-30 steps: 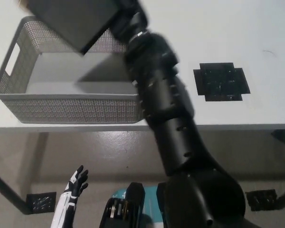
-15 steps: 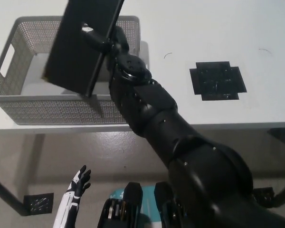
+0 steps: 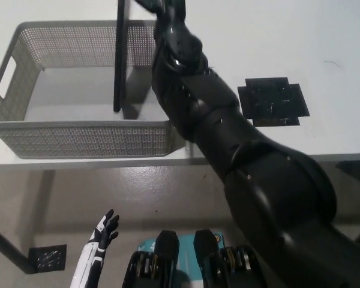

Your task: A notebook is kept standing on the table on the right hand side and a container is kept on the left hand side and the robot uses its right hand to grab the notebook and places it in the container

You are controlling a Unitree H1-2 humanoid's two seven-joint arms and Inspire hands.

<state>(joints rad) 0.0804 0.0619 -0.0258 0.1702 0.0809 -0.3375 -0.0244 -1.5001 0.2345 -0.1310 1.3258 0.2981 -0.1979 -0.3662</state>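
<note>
Head view: we see the right hand (image 3: pixel 158 7) clamped on the top of the notebook (image 3: pixel 118 57), held edge-on inside the basket (image 3: pixel 78 139) near its right end, left hand (image 3: pixel 102 235) idle low with fingers apart; we judge placing underway, next lower and release.

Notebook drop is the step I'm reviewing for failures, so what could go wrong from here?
The notebook hangs edge-on and upright in the container, so on release it may tip against a mesh wall rather than lie flat. The right hand sits at the picture's top edge, its grip unseen. The left hand rests low, open.
</note>
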